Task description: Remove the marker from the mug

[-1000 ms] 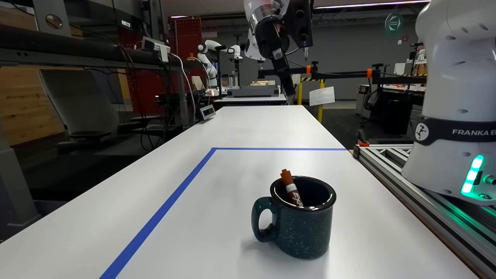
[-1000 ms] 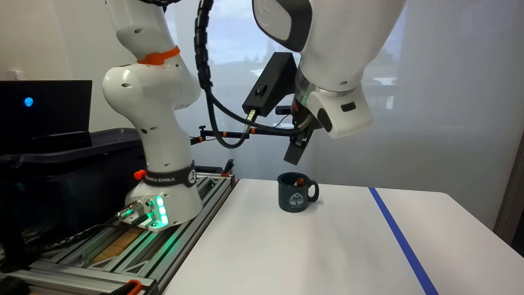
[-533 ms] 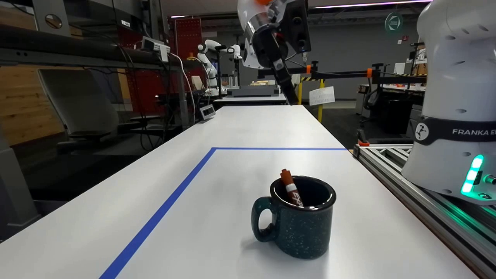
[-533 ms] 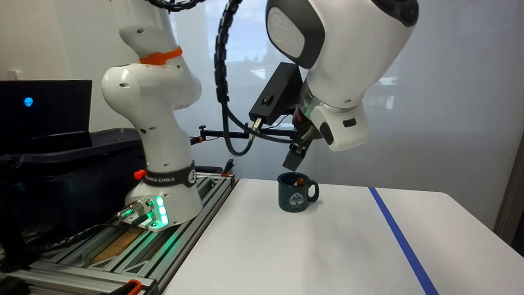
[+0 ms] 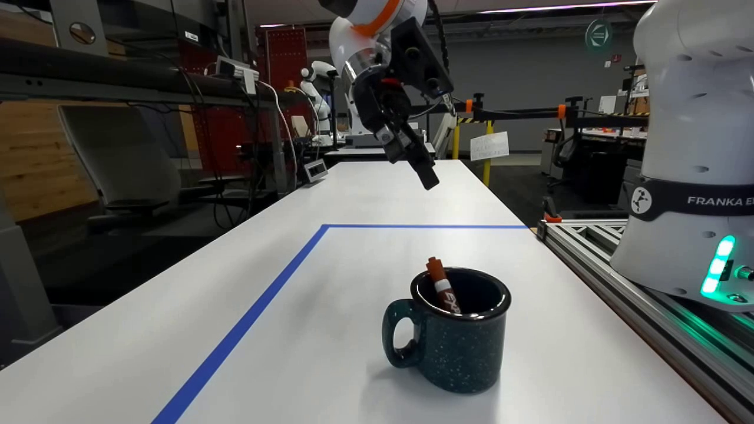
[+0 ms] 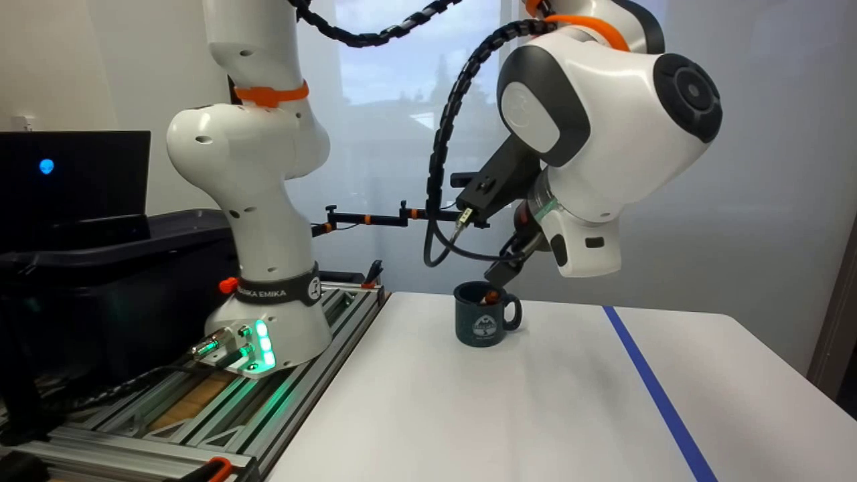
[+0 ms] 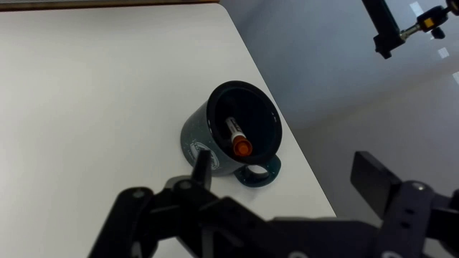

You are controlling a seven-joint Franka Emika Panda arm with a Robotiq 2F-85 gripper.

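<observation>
The gripper hangs, jaws wide apart; ahead and below it, the marker leans in the mug, capped end tilted up its way.

Wrist view dim; hand dark and out of focus, worktop brightest at left. Both exterior views brighter: glare on pale wall, faint soft shadow by mug.
</observation>
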